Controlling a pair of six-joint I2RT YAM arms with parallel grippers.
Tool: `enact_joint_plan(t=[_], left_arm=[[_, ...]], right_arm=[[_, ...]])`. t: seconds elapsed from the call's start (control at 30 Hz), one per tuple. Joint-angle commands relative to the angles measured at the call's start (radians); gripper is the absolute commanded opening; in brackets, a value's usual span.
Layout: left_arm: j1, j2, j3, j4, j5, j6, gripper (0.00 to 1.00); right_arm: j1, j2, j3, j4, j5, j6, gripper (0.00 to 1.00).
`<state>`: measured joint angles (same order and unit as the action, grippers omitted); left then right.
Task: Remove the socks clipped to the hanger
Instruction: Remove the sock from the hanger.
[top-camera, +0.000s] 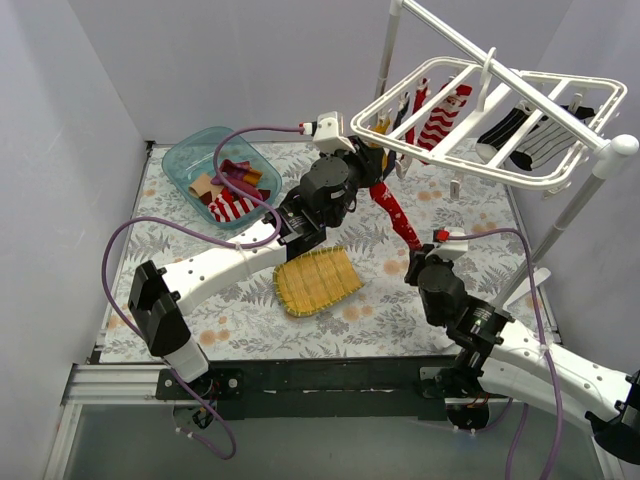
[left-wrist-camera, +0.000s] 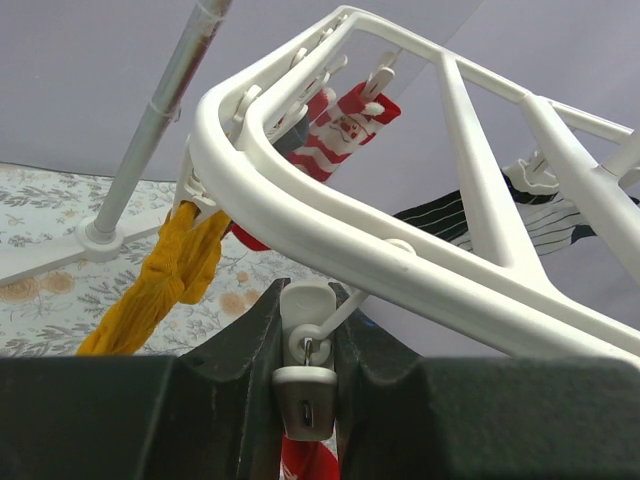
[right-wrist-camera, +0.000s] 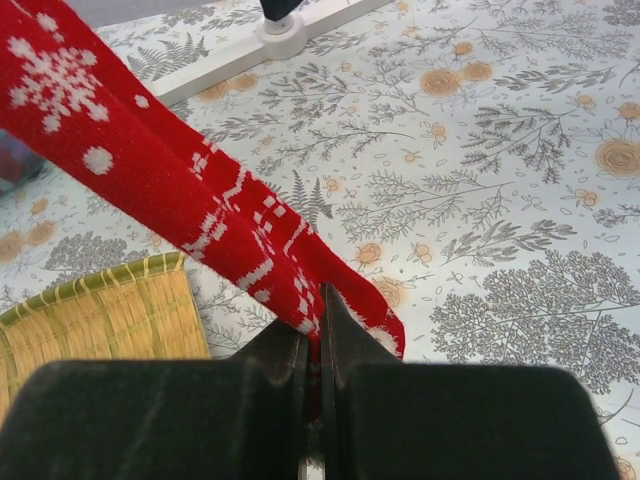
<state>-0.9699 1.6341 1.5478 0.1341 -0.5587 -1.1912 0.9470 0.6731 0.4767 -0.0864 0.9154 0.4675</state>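
Left hand (left-wrist-camera: 308, 345): pinched nearly shut on a white clip (left-wrist-camera: 310, 312) dangling under the near rail of the hanger (left-wrist-camera: 330, 230), red fabric showing just below the clip. Right hand (right-wrist-camera: 313, 345): clamped fully shut on the lower end of a red snowflake sock (right-wrist-camera: 150, 190), stretched taut up and away above the tabletop (right-wrist-camera: 500, 200). Just beyond the left hand: a mustard sock (left-wrist-camera: 170, 270), clipped to the same rail.

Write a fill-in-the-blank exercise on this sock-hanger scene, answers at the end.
The right gripper is shut on a ___ sock with white snowflakes. The left gripper pinches a clip of the ___ hanger. The woven mat is ___ in colour.
Missing words: red; white; yellow.
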Motion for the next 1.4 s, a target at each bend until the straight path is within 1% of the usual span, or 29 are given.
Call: enact_joint_plan(t=[0.0,0.13,0.37,0.53,0.57,0.63,0.67,0.7,0.77,0.8,0.83,0.93,1.17,1.37], left_arm=[[0.023,-0.082,0.003,0.025,-0.024,0.001,0.0],[0.025,-0.085,-0.005,0.027,-0.029,-0.001,0.0],[0.028,-0.086,-0.011,0.033,-0.017,-0.004,0.0],[0.031,-0.095,-0.021,0.041,0.005,-0.005,0.0],[0.03,-0.095,-0.029,0.042,0.011,-0.005,0.05],[0.031,-0.105,-0.034,0.045,0.039,-0.004,0.23],[0.031,-0.108,-0.041,0.045,0.048,-0.002,0.27],[0.033,-0.112,-0.045,0.045,0.062,-0.002,0.42],[0.033,-0.129,-0.063,0.045,0.104,-0.001,0.56],[0.031,-0.135,-0.074,0.047,0.115,-0.001,0.68],[0.033,-0.146,-0.086,0.055,0.147,0.002,0.71],[0.033,-0.189,-0.135,0.068,0.187,0.011,0.76],[0.033,-0.31,-0.284,0.079,0.315,0.028,0.76],[0.034,-0.433,-0.426,0.075,0.379,0.045,0.73]], right_arm=[[0.003,-0.015,0.006,-0.108,0.088,0.057,0.01],[0.003,-0.026,0.019,-0.171,0.126,0.106,0.01],[0.003,-0.056,0.016,-0.165,0.126,0.092,0.01],[0.003,-0.05,0.016,-0.127,0.091,0.054,0.01],[0.003,-0.049,0.014,-0.107,0.083,0.037,0.01],[0.003,-0.046,0.013,-0.09,0.06,0.019,0.01],[0.004,-0.043,0.014,-0.085,0.054,0.017,0.01],[0.003,-0.043,0.013,-0.079,0.045,0.01,0.01],[0.003,-0.044,0.013,-0.067,0.036,0.002,0.01],[0.003,-0.043,0.014,-0.062,0.028,-0.007,0.01],[0.003,-0.044,0.016,-0.059,0.027,-0.01,0.01],[0.003,-0.049,0.017,-0.052,0.014,-0.026,0.01],[0.003,-0.053,0.02,-0.036,-0.013,-0.056,0.01],[0.003,-0.049,0.025,-0.007,-0.052,-0.089,0.01]])
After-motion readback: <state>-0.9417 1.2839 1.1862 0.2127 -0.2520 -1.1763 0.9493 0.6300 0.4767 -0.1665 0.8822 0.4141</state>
